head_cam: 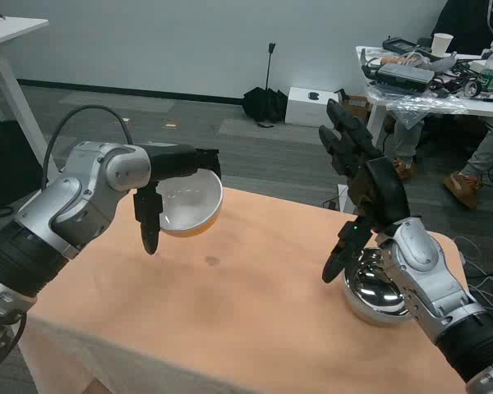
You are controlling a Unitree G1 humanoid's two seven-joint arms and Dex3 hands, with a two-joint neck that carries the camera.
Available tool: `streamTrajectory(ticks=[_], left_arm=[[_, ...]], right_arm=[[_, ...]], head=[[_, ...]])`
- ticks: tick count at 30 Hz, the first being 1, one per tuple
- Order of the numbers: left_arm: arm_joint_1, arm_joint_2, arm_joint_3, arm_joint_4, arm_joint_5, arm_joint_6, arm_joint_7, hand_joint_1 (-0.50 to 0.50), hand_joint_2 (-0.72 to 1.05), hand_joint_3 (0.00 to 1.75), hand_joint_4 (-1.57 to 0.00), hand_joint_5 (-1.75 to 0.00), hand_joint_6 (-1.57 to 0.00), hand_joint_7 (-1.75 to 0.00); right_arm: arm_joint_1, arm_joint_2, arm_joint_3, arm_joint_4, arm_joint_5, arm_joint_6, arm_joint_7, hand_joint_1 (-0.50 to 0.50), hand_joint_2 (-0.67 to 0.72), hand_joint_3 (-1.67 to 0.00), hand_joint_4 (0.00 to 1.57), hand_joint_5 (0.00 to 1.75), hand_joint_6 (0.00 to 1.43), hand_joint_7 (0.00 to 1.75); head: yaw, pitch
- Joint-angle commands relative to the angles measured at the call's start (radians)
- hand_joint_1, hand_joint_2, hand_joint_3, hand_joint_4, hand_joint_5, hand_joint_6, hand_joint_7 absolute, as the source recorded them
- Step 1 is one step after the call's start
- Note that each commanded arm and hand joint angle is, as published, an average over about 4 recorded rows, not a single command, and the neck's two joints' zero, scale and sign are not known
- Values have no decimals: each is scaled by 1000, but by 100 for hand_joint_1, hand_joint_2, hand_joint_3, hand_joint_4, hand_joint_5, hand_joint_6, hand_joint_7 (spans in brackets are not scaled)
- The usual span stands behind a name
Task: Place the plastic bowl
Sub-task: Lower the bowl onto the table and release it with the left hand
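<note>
Standing in a grey-floored room (189, 123), peach-covered table (230, 312) with cluttered desk (444, 82) behind.

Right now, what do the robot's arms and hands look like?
Both arms are smooth, rounded silver shells that darken to ribbed black sleeves nearer the body. A thin black cable loops above the left arm. The left hand and right hand are black, with chunky jointed fingers.

Open office or lab workroom

Beyond the peach-topped table (230, 320) lies grey carpet floor (189, 131) and a plain white wall (189, 41); to its far right a white desk (444, 103) is cluttered with cables, electronics and a paper cup (442, 43), with a person's legs (485, 160) beside it.
</note>
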Motion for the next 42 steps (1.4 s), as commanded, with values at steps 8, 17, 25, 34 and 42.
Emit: streamTrajectory(ticks=[8, 17, 25, 34, 42], left_arm=[[4, -4, 10, -33, -9, 1, -12, -50, 105, 17, -157, -175, -136, -168], [4, -4, 8, -33, -10, 1, -12, -50, 105, 17, -157, -175, -136, -168], [8, -4, 7, -33, -13, 1, -12, -50, 105, 17, -157, -175, -136, -168], [33, -4, -4, -11, -20, 1, -12, -50, 105, 17, -157, -175, -136, -168], [55, -7, -31, 73, -33, 1, -12, -50, 105, 17, -157, -175, -136, -168]], right_arm=[[-28, -2, 34, 19, 11, -15, -7, -46, 60, 0, 0, 0, 0, 0], [-25, -1, 31, 11, 10, -15, -6, -46, 60, 0, 0, 0, 0, 0], [-23, 0, 29, 10, 10, -17, -6, -46, 60, 0, 0, 0, 0, 0], [-22, 2, 28, 12, 11, -18, -7, -46, 60, 0, 0, 0, 0, 0], [-21, 2, 29, 17, 12, -18, -7, -46, 60, 0, 0, 0, 0, 0]], head=[[15, 17], [12, 19], [10, 18], [16, 6], [17, -10]])
